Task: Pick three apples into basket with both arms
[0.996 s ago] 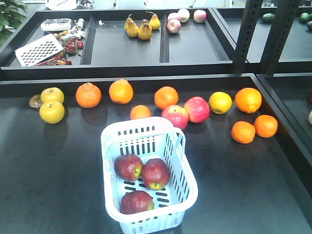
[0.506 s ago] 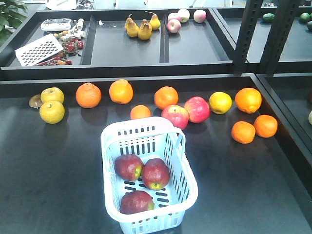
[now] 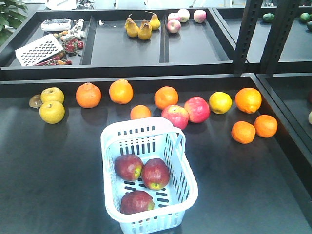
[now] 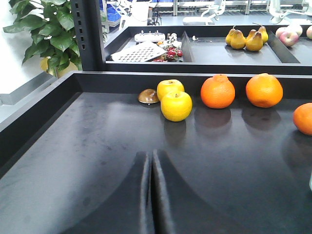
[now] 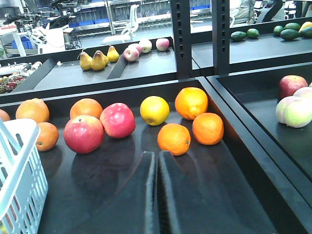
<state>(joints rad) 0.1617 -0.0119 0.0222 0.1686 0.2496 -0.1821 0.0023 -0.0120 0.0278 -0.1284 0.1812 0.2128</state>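
Apples (image 3: 142, 180) sit within basket (image 3: 184, 146) walls; left gripper (image 4: 150, 195), right gripper (image 5: 156, 195) both together.

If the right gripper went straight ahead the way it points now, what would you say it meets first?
Probably the small orange just ahead and slightly right of the right gripper, whose fingers look shut. Depth is unclear, and it might slip past toward the yellow lemon-like fruit.

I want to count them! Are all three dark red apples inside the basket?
Yes, all in. The three apples lie on the slotted bottom of the basket, two side by side and one nearer the front wall.
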